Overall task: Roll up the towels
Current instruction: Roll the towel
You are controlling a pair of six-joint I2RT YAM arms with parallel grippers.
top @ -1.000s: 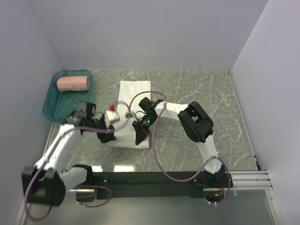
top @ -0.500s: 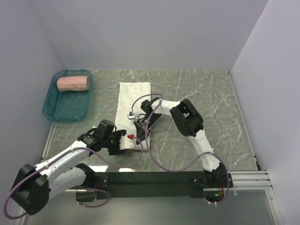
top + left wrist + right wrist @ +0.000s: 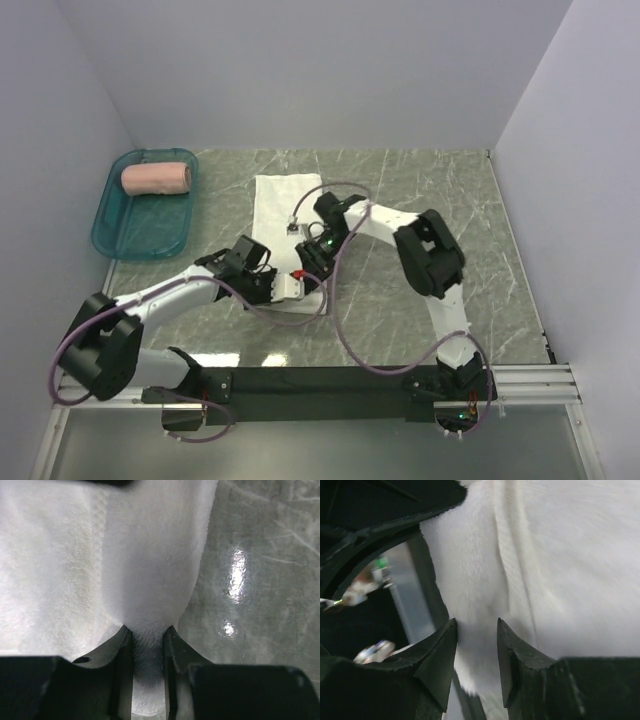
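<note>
The white towel (image 3: 284,203) lies lengthwise in the middle of the table, its near end lifted and bunched. My left gripper (image 3: 292,287) is at that near end, shut on a fold of the white towel (image 3: 150,555); the cloth is pinched between the two fingers, and the gripper (image 3: 147,632) shows low in the left wrist view. My right gripper (image 3: 312,262) is just behind it on the towel's right edge, jaws (image 3: 476,626) opening around the white cloth (image 3: 560,555). The salmon-pink towel (image 3: 157,178) lies rolled in the tray.
The teal translucent tray (image 3: 112,228) stands at the back left by the left wall. The grey marble table (image 3: 430,190) is bounded by walls at the back and on both sides. The arms' black base rail (image 3: 320,385) runs along the near edge.
My left gripper has come down to the towel's near end and closed on it. My right gripper has shifted slightly back along the right edge. The near end is now bunched.
</note>
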